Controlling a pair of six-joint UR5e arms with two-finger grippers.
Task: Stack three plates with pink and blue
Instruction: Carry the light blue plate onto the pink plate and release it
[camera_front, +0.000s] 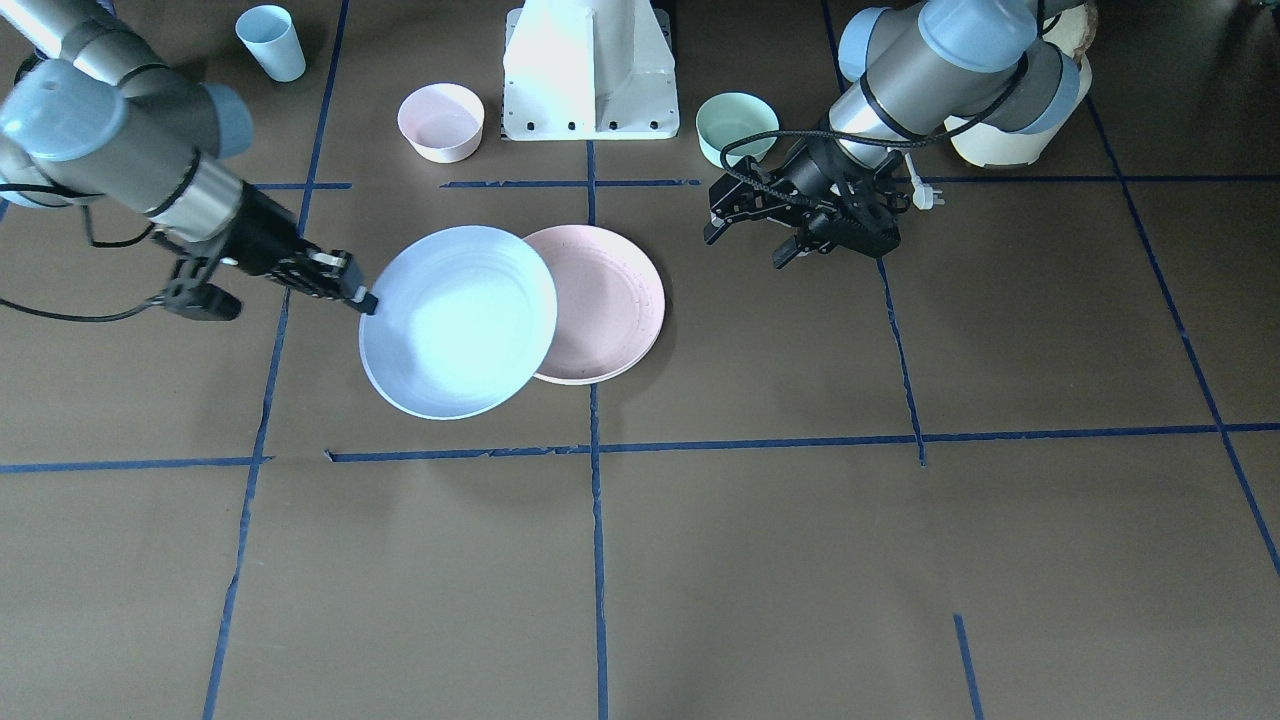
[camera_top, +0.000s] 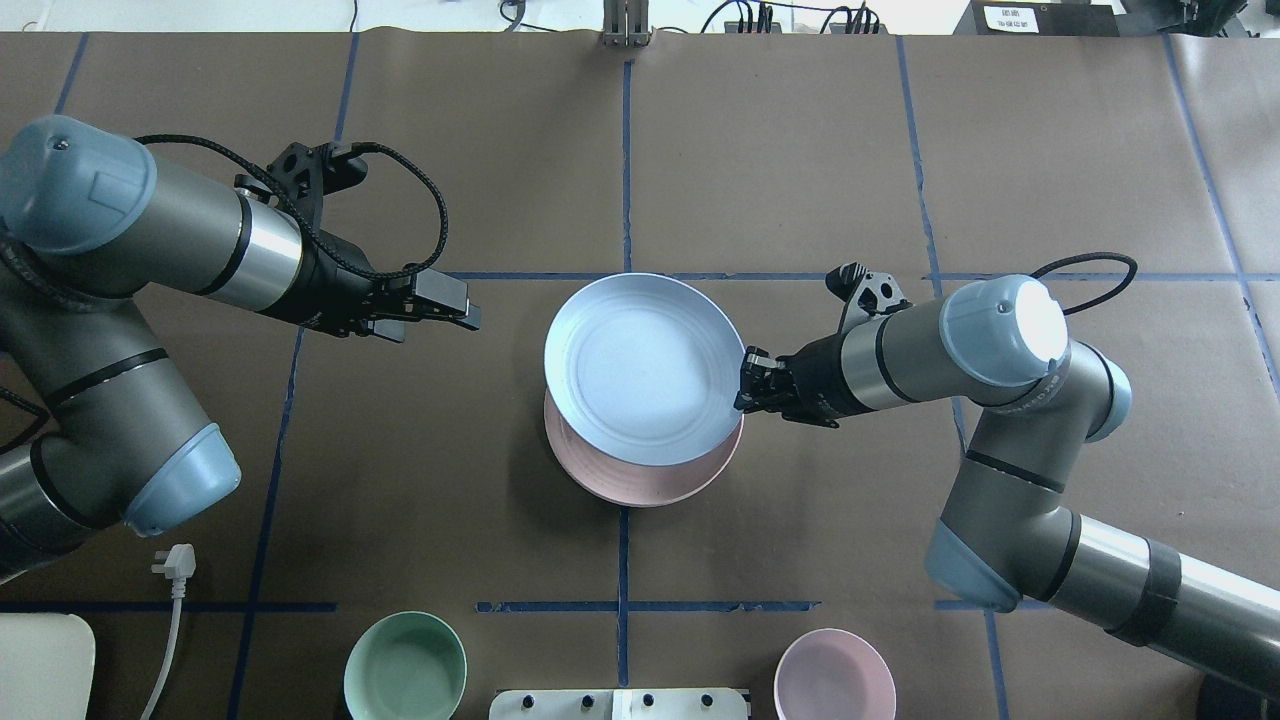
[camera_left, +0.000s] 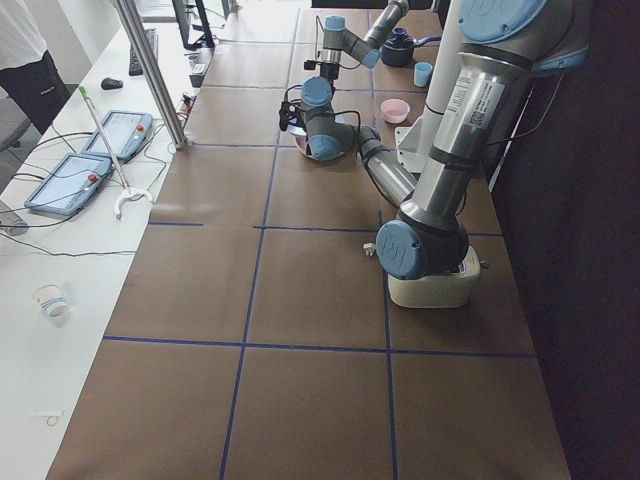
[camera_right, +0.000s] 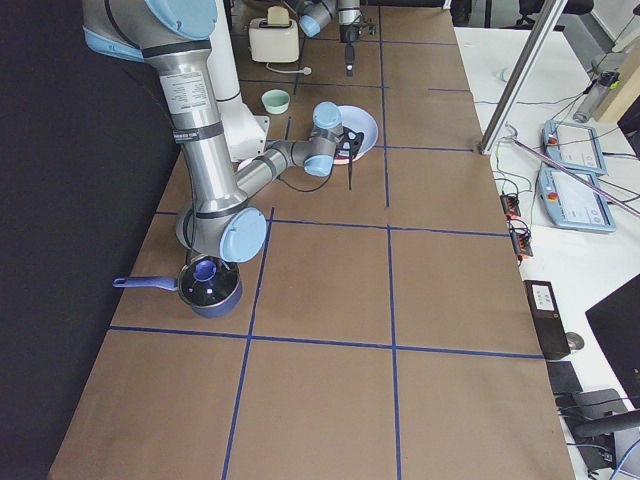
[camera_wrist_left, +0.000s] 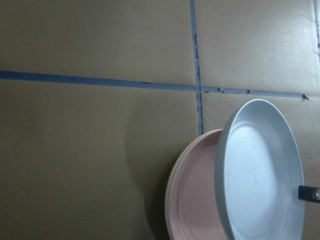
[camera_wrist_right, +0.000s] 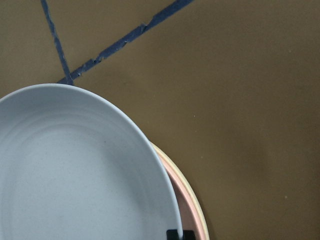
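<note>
My right gripper is shut on the rim of the light blue plate, which it holds tilted in the air. The blue plate partly overlaps the pale pink plate lying on the table below. The pink plate sits on the cream plate, of which only a thin rim shows. In the left wrist view the blue plate leans over the pink one. My left gripper is open and empty, well off to the side of the plates; it also shows in the overhead view.
A small pink bowl and a mint-green bowl stand either side of the robot base. A light blue cup stands at the back. A cream appliance and its plug lie behind my left arm.
</note>
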